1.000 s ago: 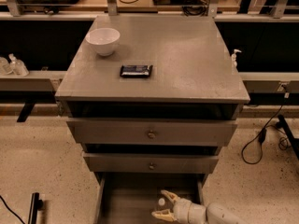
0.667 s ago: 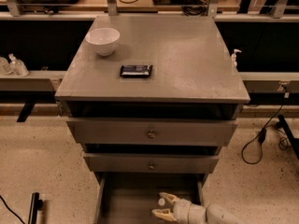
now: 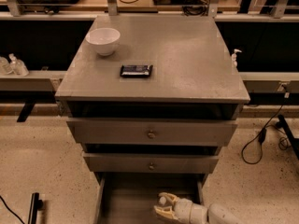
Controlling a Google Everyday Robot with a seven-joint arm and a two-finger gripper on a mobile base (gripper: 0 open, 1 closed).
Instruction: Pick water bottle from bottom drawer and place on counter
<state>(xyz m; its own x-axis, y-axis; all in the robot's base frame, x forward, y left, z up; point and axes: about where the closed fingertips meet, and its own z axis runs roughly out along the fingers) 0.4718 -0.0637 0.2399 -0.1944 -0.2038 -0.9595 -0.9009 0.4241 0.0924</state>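
The bottom drawer [image 3: 127,197] is pulled open at the foot of the grey cabinet, and its grey floor shows. My gripper [image 3: 164,207], cream-coloured, reaches into it from the lower right, low over the floor near the front right. A small white cap [image 3: 162,200] of the water bottle shows right at the gripper's tip. The rest of the bottle is hidden by the gripper. The counter [image 3: 187,55] is the cabinet's flat grey top, well above the gripper.
A white bowl [image 3: 103,40] and a flat black packet [image 3: 136,70] lie on the counter's left half. A small pump dispenser [image 3: 235,57] stands past its right edge. Two wider drawers with knobs [image 3: 152,133] overhang the bottom one. Cables [image 3: 259,143] lie on the floor to the right.
The gripper has stayed almost still in the bottom drawer, with only a slight shift. Nothing else has moved.
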